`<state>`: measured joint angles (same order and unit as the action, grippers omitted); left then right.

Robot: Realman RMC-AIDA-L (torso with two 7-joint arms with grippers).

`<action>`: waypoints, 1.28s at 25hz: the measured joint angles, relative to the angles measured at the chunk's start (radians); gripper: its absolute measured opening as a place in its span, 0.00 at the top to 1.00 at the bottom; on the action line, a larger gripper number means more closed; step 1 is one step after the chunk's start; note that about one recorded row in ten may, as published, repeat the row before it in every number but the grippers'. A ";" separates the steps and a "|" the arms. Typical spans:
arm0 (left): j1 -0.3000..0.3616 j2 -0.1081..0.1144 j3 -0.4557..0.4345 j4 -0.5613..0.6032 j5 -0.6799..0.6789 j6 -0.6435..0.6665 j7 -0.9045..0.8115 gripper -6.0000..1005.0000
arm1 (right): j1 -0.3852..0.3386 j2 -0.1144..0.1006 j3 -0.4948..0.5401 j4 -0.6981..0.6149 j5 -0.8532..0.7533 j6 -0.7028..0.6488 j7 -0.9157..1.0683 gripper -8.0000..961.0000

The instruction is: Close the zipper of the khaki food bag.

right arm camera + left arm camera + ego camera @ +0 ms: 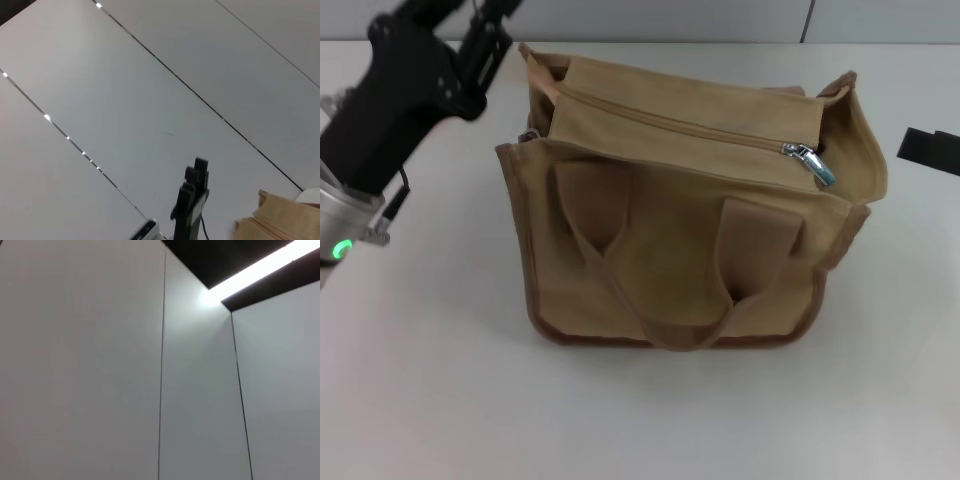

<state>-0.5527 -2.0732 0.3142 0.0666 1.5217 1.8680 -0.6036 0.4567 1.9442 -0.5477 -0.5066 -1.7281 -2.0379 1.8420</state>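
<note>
The khaki food bag [670, 260] stands in the middle of the white table, with one brown loop handle [660, 290] hanging down its near side. The zipper [670, 122] runs along the bag's top and looks joined from the left end up to the silver pull tab [812, 162], which lies near the right end. My left gripper [488, 28] is raised at the far left, beside the bag's left corner and apart from it. Only a black part of my right gripper [930, 150] shows at the right edge, clear of the bag. Neither holds anything I can see.
The white table [420, 400] reaches around the bag on all sides. The right wrist view shows a corner of the bag [280, 222], a black gripper-like part [192, 200] farther off, and wall panels. The left wrist view shows only walls and ceiling.
</note>
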 joint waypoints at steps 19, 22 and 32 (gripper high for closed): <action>0.106 0.004 0.634 0.456 0.066 0.140 -0.433 0.17 | -0.060 0.053 -0.064 -0.049 -0.146 -0.105 -0.647 0.39; 0.174 0.005 0.730 0.507 0.071 0.135 -0.397 0.17 | -0.069 0.093 -0.064 -0.047 -0.191 -0.034 -0.720 0.39; 0.227 0.006 0.736 0.419 0.074 0.065 -0.210 0.17 | -0.035 0.135 -0.073 0.099 -0.294 0.161 -0.935 0.39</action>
<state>-0.3261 -2.0673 1.0501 0.4857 1.5953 1.9327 -0.8135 0.4221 2.0792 -0.6203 -0.4079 -2.0220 -1.8769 0.9072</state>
